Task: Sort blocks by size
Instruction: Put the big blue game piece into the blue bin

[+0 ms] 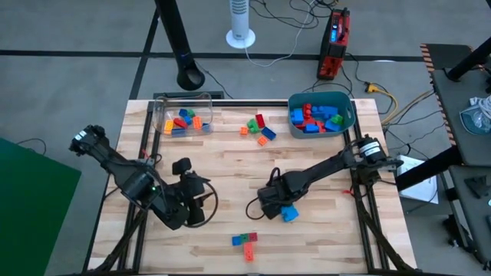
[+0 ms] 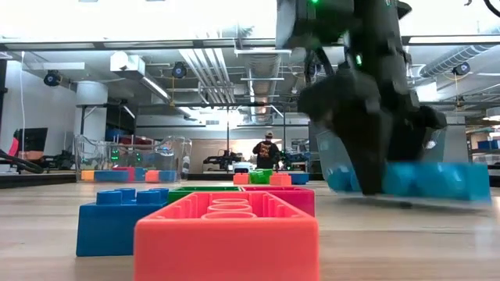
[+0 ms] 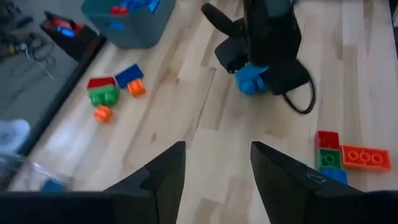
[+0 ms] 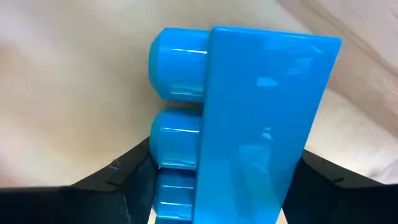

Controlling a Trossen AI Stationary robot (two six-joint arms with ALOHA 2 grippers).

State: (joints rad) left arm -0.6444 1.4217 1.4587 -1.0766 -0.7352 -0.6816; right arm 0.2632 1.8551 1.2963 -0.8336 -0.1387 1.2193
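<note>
My right gripper [image 1: 280,207] is at the table's middle, toward the near edge, shut on a chunky light-blue block [image 4: 249,124]. That block [image 2: 437,181] sticks out sideways below the fingers, close to the table top. My left gripper [image 3: 217,168] stands open over bare wood left of it, touching nothing. A small cluster of blocks [image 1: 245,242] lies on the table near the front edge. More blocks [image 1: 257,126] lie loose at the far middle. Others fill the clear box [image 1: 182,115] and the teal tub [image 1: 321,115]. My right gripper pinches the light-blue block between its two fingers [image 4: 124,180], one on the studded face [image 4: 177,149] and one on the opposite face. The fingers come from above, slanting down. The block lies nearly level; whether it rests on the table or hangs just clear, I cannot tell.
The clear box stands at the far left and the teal tub at the far right. Bare wood lies between the two grippers and along the left and right edges. A dark cable [image 1: 253,208] loops beside my right gripper.
</note>
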